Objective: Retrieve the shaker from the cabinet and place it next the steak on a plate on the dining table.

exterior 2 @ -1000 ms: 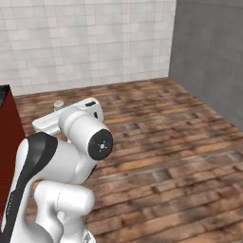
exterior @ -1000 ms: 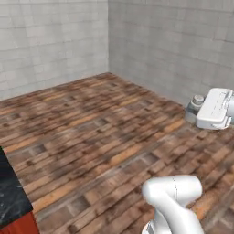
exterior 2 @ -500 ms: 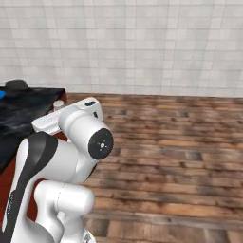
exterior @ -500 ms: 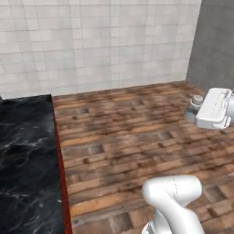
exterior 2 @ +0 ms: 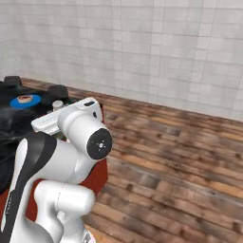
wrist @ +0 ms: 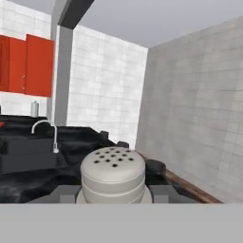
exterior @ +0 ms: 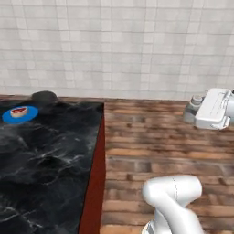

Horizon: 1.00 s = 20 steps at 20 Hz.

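Clearly the gripper (wrist: pixel 113 195) is pinching the shaker (wrist: pixel 113 175): in the hand view the grey cylinder with its perforated, lighter cap sits dead centre at 6 o'clock, with a dark fingertip pressed against each side of its base. In the left base view the shaker (exterior: pixel 193 109) shows at about 3 o'clock, its cap poking out just beside the white hand, held up over the wooden floor (exterior: pixel 164 137) and well apart from the counter.

The dining table (exterior: pixel 50 160), black marble veined with white over a red base, fills the lower left of the left base view, from 7 to 9 o'clock. Near its far edge at about 9 o'clock lies the blue plate (exterior: pixel 28 114), and the steak (exterior: pixel 18 111) rests on it, a small red slab with a pale rim. A dark rounded object (exterior: pixel 44 97) sits just beside the plate, toward 10 o'clock.

From the right base view the plate (exterior 2: pixel 18 102) and steak (exterior 2: pixel 25 98) appear at 9 o'clock on the table (exterior 2: pixel 14 123), and the shaker's cap (exterior 2: pixel 57 104) peeks up just past the white hand, between the arm and the plate.

Behind the shaker in the hand view, red wall cabinets (wrist: pixel 26 65) hang at 10 o'clock, and a curved silver faucet (wrist: pixel 47 134) stands at 9 o'clock over a dark counter.
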Tool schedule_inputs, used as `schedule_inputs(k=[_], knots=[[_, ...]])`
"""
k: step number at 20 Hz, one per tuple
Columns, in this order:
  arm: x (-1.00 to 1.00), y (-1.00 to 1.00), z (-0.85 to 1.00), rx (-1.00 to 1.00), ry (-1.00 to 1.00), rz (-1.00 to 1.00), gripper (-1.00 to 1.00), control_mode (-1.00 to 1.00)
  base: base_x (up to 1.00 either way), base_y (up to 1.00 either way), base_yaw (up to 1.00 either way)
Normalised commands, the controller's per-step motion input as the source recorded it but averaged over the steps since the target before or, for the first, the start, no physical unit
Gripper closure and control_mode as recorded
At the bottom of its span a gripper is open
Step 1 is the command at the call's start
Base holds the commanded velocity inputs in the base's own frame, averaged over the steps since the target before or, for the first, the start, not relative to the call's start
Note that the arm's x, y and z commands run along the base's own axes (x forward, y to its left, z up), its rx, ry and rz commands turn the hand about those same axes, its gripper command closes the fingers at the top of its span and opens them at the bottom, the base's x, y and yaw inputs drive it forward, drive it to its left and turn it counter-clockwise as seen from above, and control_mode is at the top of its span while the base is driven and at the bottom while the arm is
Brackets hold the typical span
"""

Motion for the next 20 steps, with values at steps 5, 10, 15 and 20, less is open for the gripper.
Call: schedule_inputs(k=[5, 10, 15, 20], knots=[[0.00, 0.00, 0.00, 0.00, 0.00, 0.00, 1.00, 1.00, 1.00, -0.15, 0.59], [0.00, 0.00, 0.00, 0.00, 0.00, 0.00, 1.00, 1.00, 1.00, -0.18, 0.60], [0.00, 0.00, 0.00, 0.00, 0.00, 0.00, 1.00, 1.00, 1.00, -0.20, 0.60], [0.00, 0.00, 0.00, 0.00, 0.00, 0.00, 1.00, 1.00, 1.00, -0.23, 0.61]])
